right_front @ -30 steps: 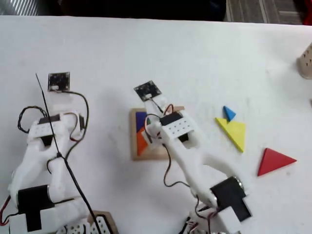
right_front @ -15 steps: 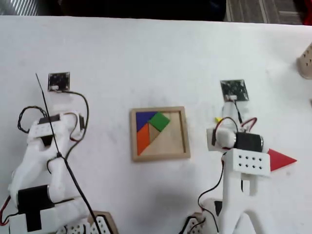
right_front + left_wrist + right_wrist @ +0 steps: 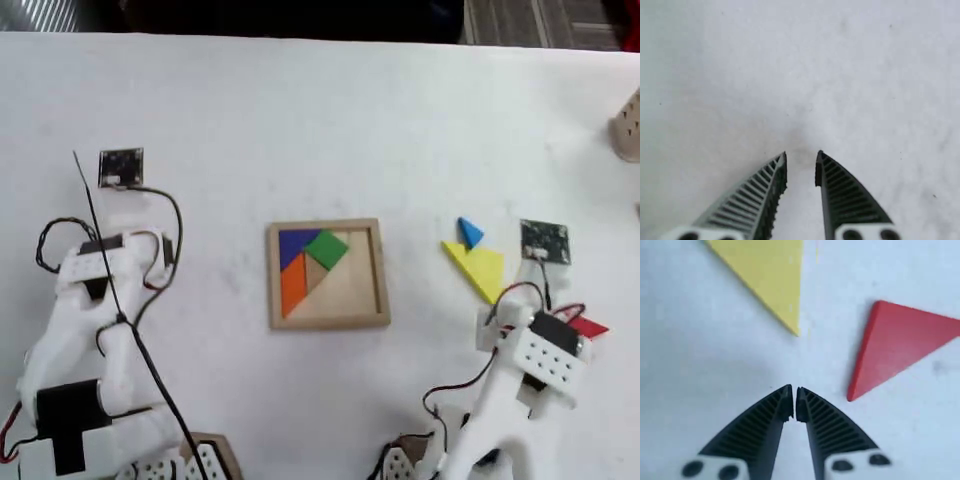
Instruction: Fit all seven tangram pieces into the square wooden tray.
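The square wooden tray (image 3: pixel 330 323) lies at the centre of the high view, flat on the white desk (image 3: pixel 330 120). Four pieces are seated in its left half: a blue piece (image 3: pixel 291 244), a green square (image 3: pixel 327 248), an orange piece (image 3: pixel 290 289) and a pale tan piece (image 3: pixel 316 272). The right half is left bare. Three pieces remain loose on the desk, right of the tray: a small blue triangle (image 3: pixel 469 232), a yellow triangle (image 3: pixel 482 270) just below it, and a red triangle (image 3: pixel 900 345) further to the lower right, partly covered by the right arm in the high view. One second earlier the right arm was stretched over the tray. It has since been swung away to the lower right of the frame, so the tray is now uncovered. The right hand (image 3: pixel 794 402) is held with its fingers together and empty, just above the desk between the yellow tip and the red edge. It is judged that fetching the next loose piece is in hand, for which the fingers must first be parted. The left arm has not been moved. The left hand (image 3: pixel 801 165) is held slightly apart over bare desk at the left of the frame.
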You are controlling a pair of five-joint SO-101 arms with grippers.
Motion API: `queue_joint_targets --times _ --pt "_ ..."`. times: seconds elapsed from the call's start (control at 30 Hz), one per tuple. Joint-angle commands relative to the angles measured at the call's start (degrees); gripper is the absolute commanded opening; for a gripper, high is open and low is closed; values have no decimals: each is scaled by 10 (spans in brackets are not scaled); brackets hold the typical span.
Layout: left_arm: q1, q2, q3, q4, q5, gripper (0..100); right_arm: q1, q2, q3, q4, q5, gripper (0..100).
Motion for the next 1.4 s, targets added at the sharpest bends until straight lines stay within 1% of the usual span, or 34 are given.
queue_joint_targets --times 0.0,0.13,0.27,0.37,0.47,0.5,0.6,0.77,0.9,1.03,1.2,1.3,1.37 --pt "-4 -4 -30 -7 2 109 25 -8 7 -35 18 18" --pt "-4 -4 -30 -7 2 109 8 -7 -17 -37 17 18" --pt "-4 -4 -30 -7 2 109 -29 -7 -50 -8 -33 18" --pt "-5 -4 -30 -7 2 96 -53 -7 -82 7 -46 31" --pt "-5 -5 -30 -7 -1 28 -78 -7 -123 23 -103 82" --pt "-5 -5 -30 -7 -1 20 -88 -7 -138 29 -122 98" --pt "-5 -5 -30 -7 -1 24 -132 -7 -178 44 -172 126" --pt "-5 -5 -30 -7 -1 24 -201 2 -214 44 -244 133" --pt "-5 -5 -30 -7 -1 24 -211 77 -274 43 -264 134" --pt "-5 -5 -30 -7 -1 24 -213 198 -359 42 -276 134" --pt "-5 -5 -30 -8 -1 26 -214 348 -415 11 -305 134" --pt "-3 -5 -30 -10 -1 26 -218 413 -444 -4 -337 134" --pt "-2 -5 -30 -11 -1 27 -218 439 -465 -1 -372 134"
